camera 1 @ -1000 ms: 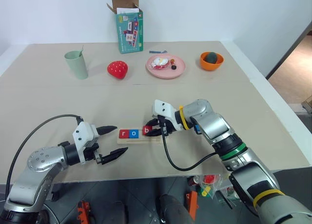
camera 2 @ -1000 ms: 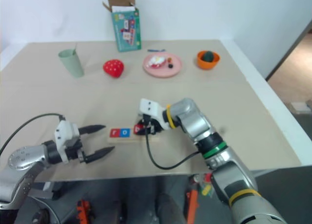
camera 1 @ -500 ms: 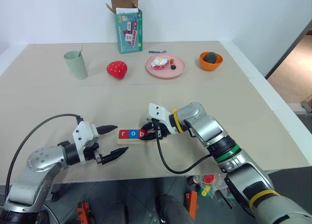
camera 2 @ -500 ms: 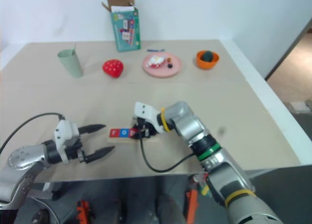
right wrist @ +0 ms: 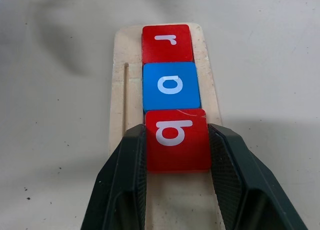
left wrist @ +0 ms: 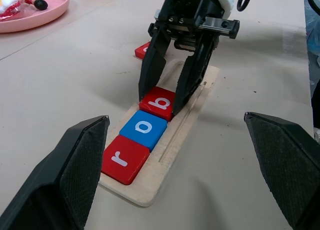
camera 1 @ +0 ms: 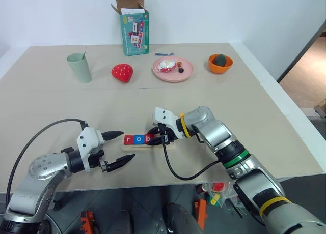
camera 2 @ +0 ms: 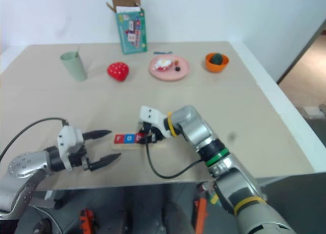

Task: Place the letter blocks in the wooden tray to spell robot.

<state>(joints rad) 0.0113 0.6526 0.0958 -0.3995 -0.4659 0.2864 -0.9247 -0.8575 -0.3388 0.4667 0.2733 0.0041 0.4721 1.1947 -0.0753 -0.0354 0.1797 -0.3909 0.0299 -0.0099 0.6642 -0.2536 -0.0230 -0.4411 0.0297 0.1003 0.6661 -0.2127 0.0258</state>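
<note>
Beige table (camera 1: 61, 107), pink plate (camera 1: 173, 69), strawberry toy (camera 1: 122, 72), green cup (camera 1: 80, 67).

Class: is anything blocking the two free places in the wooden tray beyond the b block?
Only the right hand, gripping the b block, sits over that end of the wooden tray; nothing else visible blocks it.

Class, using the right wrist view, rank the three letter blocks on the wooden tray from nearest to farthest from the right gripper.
1. The red b block: between the right gripper fingers, which clamp its sides.
2. The blue o block: middle of the row, next along the wooden tray.
3. The red r block: at the tray's far end.
</note>
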